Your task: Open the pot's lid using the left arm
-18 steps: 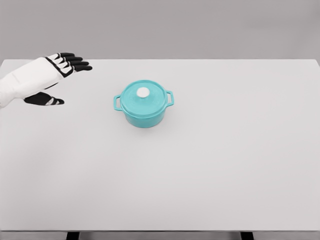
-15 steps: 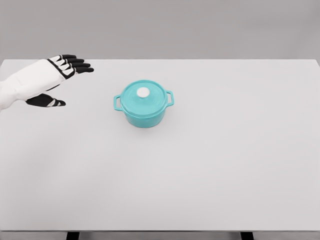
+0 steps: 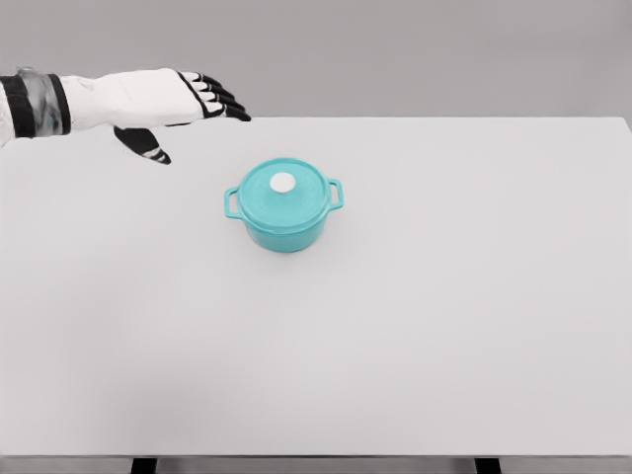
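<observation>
**Left hand hovering up-left of the pot, lid not yet touched**

A teal pot [image 3: 284, 212] is sitting near the middle of the white table [image 3: 444, 326], its matching lid [image 3: 283, 192] closed on top and a small white knob [image 3: 283, 182] standing at the lid's centre. Two side handles are sticking out, so the pot's long axis is running roughly left to right, tilted slightly toward the far right.

The left hand [image 3: 173, 104] is reaching in from the picture's left, above the far edge of the table. Its black fingers [image 3: 219, 99] are stretched out and apart, the thumb hanging below, and it is holding nothing. From the hand, the pot is lying to the right and nearer the robot, well apart from the fingertips. I judge that the coming move is calling for the hand to travel that way and come down over the knob.

The right arm is not showing at all. How high the hand is floating above the table is hard to make out from this single view.
</observation>
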`<action>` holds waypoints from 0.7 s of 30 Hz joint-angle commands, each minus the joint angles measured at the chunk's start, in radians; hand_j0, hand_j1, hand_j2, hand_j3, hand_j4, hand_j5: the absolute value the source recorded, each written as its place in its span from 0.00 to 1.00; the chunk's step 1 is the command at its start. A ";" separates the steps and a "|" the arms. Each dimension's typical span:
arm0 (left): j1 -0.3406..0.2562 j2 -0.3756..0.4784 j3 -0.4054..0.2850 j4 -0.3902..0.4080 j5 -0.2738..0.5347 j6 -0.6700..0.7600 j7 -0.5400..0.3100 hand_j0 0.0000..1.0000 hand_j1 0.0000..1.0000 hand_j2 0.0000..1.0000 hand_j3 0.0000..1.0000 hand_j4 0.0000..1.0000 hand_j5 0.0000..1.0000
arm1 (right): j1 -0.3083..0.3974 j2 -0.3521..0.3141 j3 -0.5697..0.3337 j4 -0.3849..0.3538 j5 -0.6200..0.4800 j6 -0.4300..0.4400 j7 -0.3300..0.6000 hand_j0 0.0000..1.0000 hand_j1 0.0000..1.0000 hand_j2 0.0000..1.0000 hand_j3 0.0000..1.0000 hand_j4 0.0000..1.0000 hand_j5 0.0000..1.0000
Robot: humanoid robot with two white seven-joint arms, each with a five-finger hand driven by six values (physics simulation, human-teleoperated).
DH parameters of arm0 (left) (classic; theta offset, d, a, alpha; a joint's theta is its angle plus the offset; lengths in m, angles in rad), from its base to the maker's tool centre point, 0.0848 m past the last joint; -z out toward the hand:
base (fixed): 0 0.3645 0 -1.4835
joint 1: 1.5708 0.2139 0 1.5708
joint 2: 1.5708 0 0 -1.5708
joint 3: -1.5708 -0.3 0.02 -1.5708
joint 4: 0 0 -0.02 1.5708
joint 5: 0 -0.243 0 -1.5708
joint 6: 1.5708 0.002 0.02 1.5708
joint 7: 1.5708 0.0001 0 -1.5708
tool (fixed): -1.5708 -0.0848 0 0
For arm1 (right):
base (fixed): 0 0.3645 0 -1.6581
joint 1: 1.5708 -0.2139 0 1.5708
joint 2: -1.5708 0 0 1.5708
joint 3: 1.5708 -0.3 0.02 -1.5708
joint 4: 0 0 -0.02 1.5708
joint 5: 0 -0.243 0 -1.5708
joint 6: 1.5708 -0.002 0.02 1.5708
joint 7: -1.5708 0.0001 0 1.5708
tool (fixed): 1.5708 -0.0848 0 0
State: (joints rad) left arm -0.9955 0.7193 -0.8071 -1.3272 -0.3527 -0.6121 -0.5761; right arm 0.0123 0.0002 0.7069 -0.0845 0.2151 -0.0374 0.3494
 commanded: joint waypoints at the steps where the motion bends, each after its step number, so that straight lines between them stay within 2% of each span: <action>1: -0.008 -0.063 -0.115 0.048 0.008 0.001 -0.007 1.00 1.00 1.00 1.00 1.00 1.00 | 0.000 0.000 0.000 0.000 0.000 -0.001 0.000 1.00 1.00 1.00 1.00 1.00 1.00; 3: -0.037 -0.115 -0.124 0.056 0.005 0.001 -0.007 1.00 1.00 1.00 1.00 1.00 1.00 | 0.000 0.000 0.000 0.000 0.000 0.001 0.000 1.00 1.00 1.00 1.00 1.00 1.00; 6: -0.071 -0.127 -0.133 0.062 0.003 0.001 -0.004 1.00 1.00 1.00 1.00 1.00 1.00 | 0.002 0.000 0.000 0.000 0.000 0.001 0.000 1.00 1.00 1.00 1.00 1.00 1.00; 8: -0.084 -0.167 -0.142 0.085 0.001 0.001 -0.004 1.00 1.00 1.00 1.00 1.00 1.00 | 0.000 0.000 0.000 0.000 0.000 -0.001 0.000 1.00 1.00 1.00 1.00 1.00 1.00; 10: -0.121 -0.199 -0.196 0.138 0.000 0.001 -0.004 1.00 1.00 1.00 1.00 1.00 1.00 | 0.000 0.000 0.000 0.000 0.000 0.001 0.000 1.00 1.00 1.00 1.00 1.00 1.00; 15: -0.126 -0.224 -0.205 0.158 -0.054 0.001 -0.002 0.99 0.99 0.99 0.99 0.99 0.99 | 0.000 0.000 0.000 0.000 0.000 0.001 0.000 1.00 1.00 1.00 1.00 1.00 1.00; 17: -0.124 -0.239 -0.231 0.158 -0.060 0.001 -0.002 0.99 0.99 0.99 0.99 0.99 0.99 | 0.000 0.000 0.000 0.000 0.000 -0.001 0.000 1.00 1.00 1.00 1.00 1.00 1.00; 21: -0.123 -0.251 -0.233 0.158 -0.060 0.001 -0.002 0.97 0.97 0.97 0.97 0.97 0.97 | 0.000 0.000 0.000 0.000 0.000 -0.001 0.000 1.00 1.00 1.00 1.00 1.00 1.00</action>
State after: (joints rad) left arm -1.1183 0.4755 -1.0362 -1.1704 -0.4134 -0.6134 -0.5789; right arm 0.0123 0.0002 0.7069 -0.0845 0.2150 -0.0377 0.3494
